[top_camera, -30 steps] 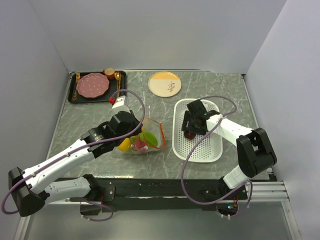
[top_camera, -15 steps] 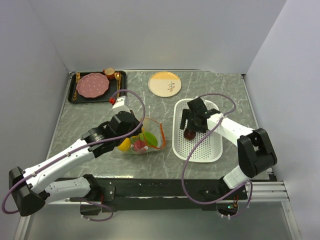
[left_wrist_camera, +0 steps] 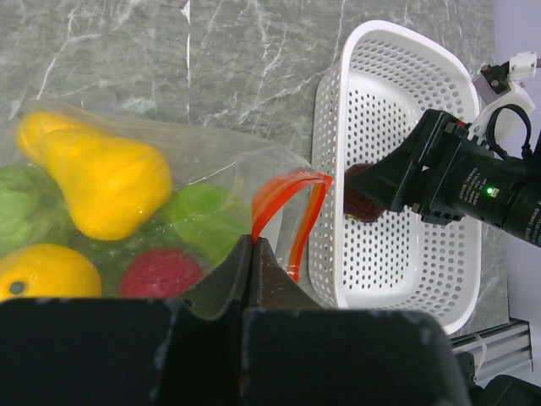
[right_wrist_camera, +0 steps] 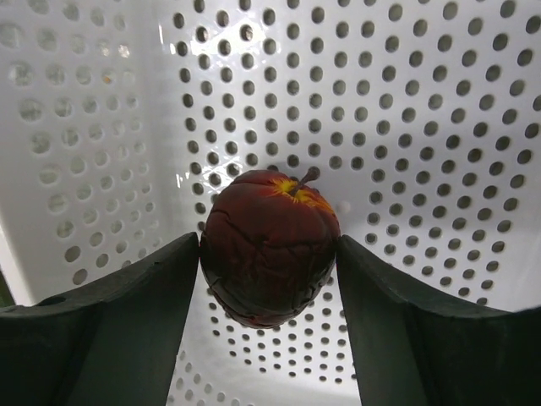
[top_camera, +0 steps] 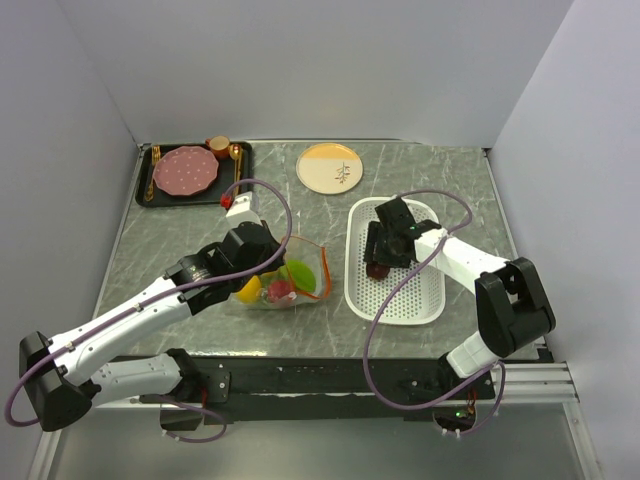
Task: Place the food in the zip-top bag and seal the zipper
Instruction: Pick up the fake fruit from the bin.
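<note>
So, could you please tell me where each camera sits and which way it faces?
Top external: fixed above and behind the arms, looking down on the table; both arms show.
Left wrist: looks past the shut left claw, pinching the zip-top bag, toward the basket.
Right wrist: looks down into the basket at the dark maroon ball between the fingers of the right claw.
Shared: all three show basket and ball.

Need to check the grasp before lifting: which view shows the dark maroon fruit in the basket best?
Right wrist: the maroon fruit fills the centre, the right gripper with its fingers against both sides. Top external shows only a dark speck under the gripper; left wrist shows part behind it.
</note>
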Tool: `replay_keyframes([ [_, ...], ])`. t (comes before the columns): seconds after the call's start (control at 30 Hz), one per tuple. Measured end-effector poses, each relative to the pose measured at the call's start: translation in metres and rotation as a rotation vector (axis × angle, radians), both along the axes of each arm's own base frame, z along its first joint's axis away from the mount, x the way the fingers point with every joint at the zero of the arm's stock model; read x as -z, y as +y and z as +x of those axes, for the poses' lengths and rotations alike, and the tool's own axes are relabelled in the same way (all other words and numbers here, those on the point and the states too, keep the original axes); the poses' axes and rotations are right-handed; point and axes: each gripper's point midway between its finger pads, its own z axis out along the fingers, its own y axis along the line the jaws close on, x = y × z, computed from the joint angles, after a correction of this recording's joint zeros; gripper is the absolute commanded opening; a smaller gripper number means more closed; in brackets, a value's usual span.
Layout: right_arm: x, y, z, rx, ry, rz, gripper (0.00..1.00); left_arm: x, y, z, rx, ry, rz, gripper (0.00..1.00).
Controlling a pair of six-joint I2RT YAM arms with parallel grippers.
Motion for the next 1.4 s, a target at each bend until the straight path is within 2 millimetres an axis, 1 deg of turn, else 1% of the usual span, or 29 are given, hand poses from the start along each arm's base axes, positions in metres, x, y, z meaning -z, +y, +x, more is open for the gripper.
replay_keyframes([
  [0.03, 0.001, 0.0, -0.001, 0.0, 0.002, -0.001, 0.72, 0.0, 0.0, 0.0, 0.0, 0.0, 0.0, 0.01],
  [0.1, 0.001, 0.0, -0.001, 0.002, 0.005, -0.001, 0.78, 0.0, 0.0, 0.0, 0.0, 0.0, 0.0, 0.01],
  [0.37, 0.005, -0.003, -0.004, 0.007, 0.013, -0.011, 0.79, 0.0, 0.0, 0.0, 0.0, 0.0, 0.0, 0.01],
  [0.47, 0.008, -0.006, -0.006, 0.011, 0.018, -0.024, 0.76, 0.0, 0.0, 0.0, 0.0, 0.0, 0.0, 0.01],
  [0.53, 0.009, -0.007, -0.007, 0.011, 0.021, -0.03, 0.64, 0.0, 0.0, 0.0, 0.002, 0.0, 0.0, 0.01],
  [0.6, 0.01, -0.007, -0.008, 0.009, 0.023, -0.03, 0.57, 0.0, 0.0, 0.0, 0.003, 0.001, 0.0, 0.01],
  [0.77, 0.01, -0.006, -0.007, 0.009, 0.016, -0.016, 0.45, 0.0, -0.001, -0.001, 0.005, 0.003, -0.002, 0.01],
  [0.83, 0.01, -0.004, -0.008, 0.003, 0.018, -0.006, 0.42, 0.0, -0.001, -0.001, 0.005, 0.003, -0.002, 0.01],
  [0.87, 0.01, -0.004, -0.008, 0.0, 0.016, 0.0, 0.39, 0.0, -0.001, -0.001, 0.005, 0.003, -0.002, 0.01],
  [0.93, 0.009, -0.002, -0.009, -0.006, 0.013, 0.013, 0.38, 0.0, -0.001, -0.001, 0.006, 0.003, -0.002, 0.01],
  [0.97, 0.008, -0.001, -0.01, -0.009, 0.013, 0.019, 0.35, 0.0, -0.001, -0.001, 0.006, 0.003, -0.002, 0.01],
  [1.1, -0.001, 0.003, -0.01, -0.018, -0.007, 0.049, 0.34, 0.0, -0.001, -0.001, 0.006, 0.003, -0.001, 0.01],
  [1.2, -0.011, 0.007, -0.009, -0.025, -0.032, 0.082, 0.33, -0.001, -0.001, 0.0, 0.006, 0.001, -0.003, 0.01],
  [1.4, -0.04, 0.017, -0.006, -0.051, -0.099, 0.183, 0.33, -0.001, -0.002, -0.001, 0.009, 0.004, -0.005, 0.01],
])
